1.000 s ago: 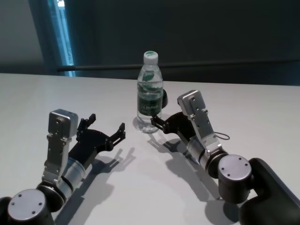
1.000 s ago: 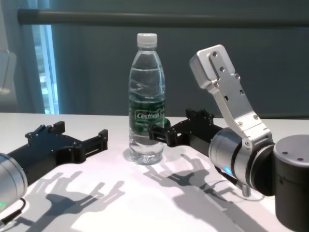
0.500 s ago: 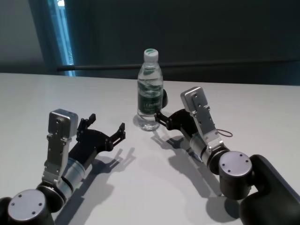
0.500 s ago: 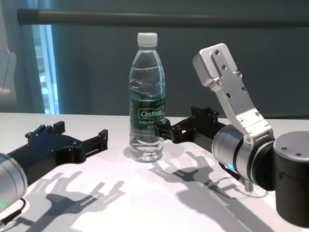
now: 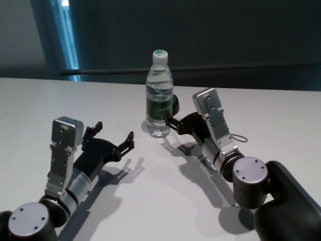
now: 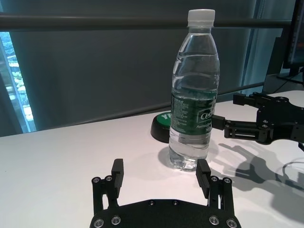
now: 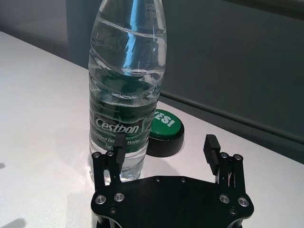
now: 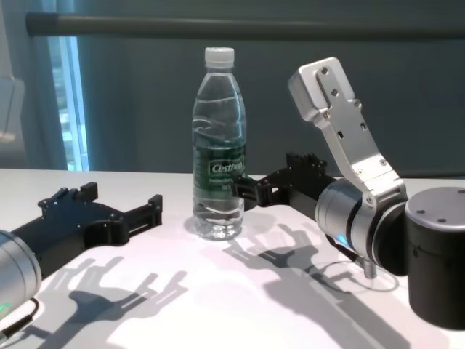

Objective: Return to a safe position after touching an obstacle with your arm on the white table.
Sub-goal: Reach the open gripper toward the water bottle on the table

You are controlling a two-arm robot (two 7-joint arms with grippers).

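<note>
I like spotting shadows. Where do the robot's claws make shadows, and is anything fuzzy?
Chest view: finger-shaped shadows fall on the white table toward the camera, in front of the left gripper and right gripper. Left wrist view: the water bottle looks sharp, and the window strip behind looks soft.

The water bottle [image 5: 159, 95] stands upright mid-table, and the right gripper [image 5: 175, 122], fingers spread, has one fingertip at or touching its lower side, so nothing can pass there. A green-topped button [image 7: 163, 131] sits just behind the bottle, closing off that far side. Between the bottle and the left gripper [image 5: 115, 137], also spread, the white table [image 5: 45, 100] lies bare.
</note>
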